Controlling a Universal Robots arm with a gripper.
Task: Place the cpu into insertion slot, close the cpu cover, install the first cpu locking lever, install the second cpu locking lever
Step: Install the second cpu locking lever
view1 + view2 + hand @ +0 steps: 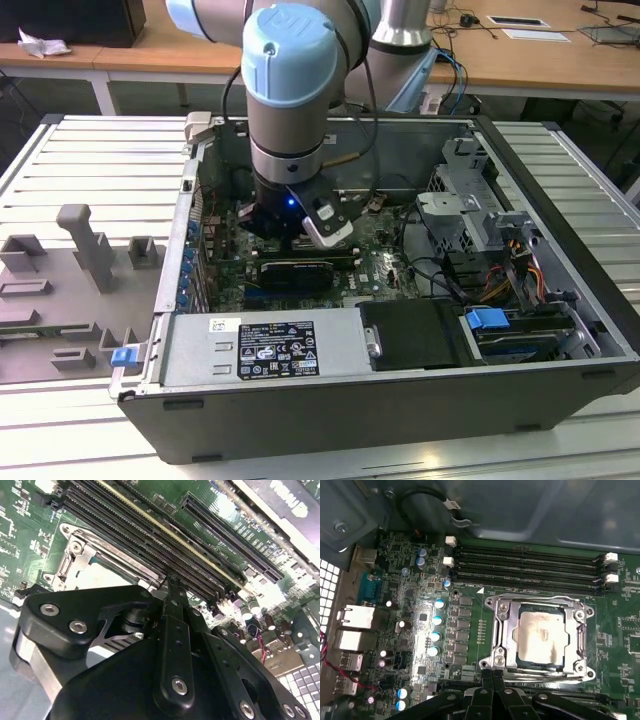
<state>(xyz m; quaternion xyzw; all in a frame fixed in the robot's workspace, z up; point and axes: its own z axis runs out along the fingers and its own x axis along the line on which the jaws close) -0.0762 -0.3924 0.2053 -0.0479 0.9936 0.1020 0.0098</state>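
Lying just beyond end effector (492, 680): cpu (540, 636)

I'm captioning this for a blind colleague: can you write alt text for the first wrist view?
A silver cpu sits in the socket with the cpu cover closed around it on a green motherboard. Black memory slots run alongside, and the gripper hangs at the socket's edge.
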